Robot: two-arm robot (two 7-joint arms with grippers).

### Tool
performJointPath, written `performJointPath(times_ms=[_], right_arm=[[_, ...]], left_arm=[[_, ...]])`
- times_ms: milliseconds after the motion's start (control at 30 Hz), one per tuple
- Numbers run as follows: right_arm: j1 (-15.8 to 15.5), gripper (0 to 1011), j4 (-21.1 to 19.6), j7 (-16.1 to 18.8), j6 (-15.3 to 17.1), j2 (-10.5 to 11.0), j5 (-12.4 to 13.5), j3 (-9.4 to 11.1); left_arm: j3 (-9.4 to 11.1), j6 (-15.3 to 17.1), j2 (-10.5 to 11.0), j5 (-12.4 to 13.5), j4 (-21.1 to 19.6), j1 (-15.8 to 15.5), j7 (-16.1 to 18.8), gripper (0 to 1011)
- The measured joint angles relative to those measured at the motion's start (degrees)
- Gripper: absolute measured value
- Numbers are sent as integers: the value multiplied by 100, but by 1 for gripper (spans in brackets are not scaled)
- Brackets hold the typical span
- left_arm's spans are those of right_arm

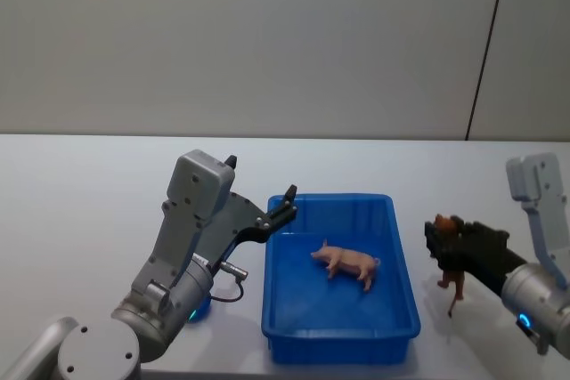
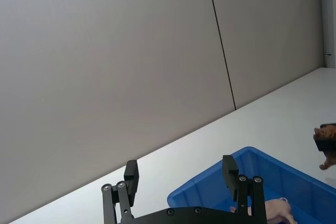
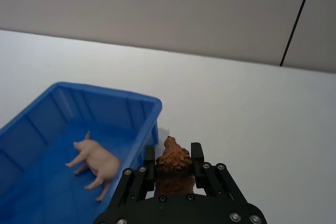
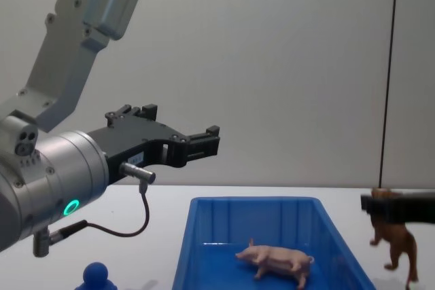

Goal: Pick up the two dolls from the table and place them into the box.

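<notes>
Tabletop (image 1: 89, 184), white and smooth, lies open around the bright blue plastic bin (image 1: 343, 351). Lower right, right claw (image 1: 443, 236) clamps a brown maned lion (image 1: 455, 282) beside its right wall; pale pink pig (image 1: 347, 262) lies inside; left claw (image 2: 180, 174), parted, hovers at its upper-left corner.

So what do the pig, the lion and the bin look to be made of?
Pig: probably moulded plastic, matte pale pink, stiff legs. Lion, held in the right gripper: similar hard plastic, brown, sculpted mane. Bin: glossy blue plastic, smooth walls catching light.
</notes>
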Motion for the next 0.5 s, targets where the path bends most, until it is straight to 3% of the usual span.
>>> performJointPath(times_ms=[200,500], right_arm=[[16,390,-261,8,-179,-18,-188,-37],[285,390,-437,379,-308,-213,-477,-189]], left_arm=[[0,0,0,0,0,0,0,1002],[0,0,0,0,0,0,0,1002]])
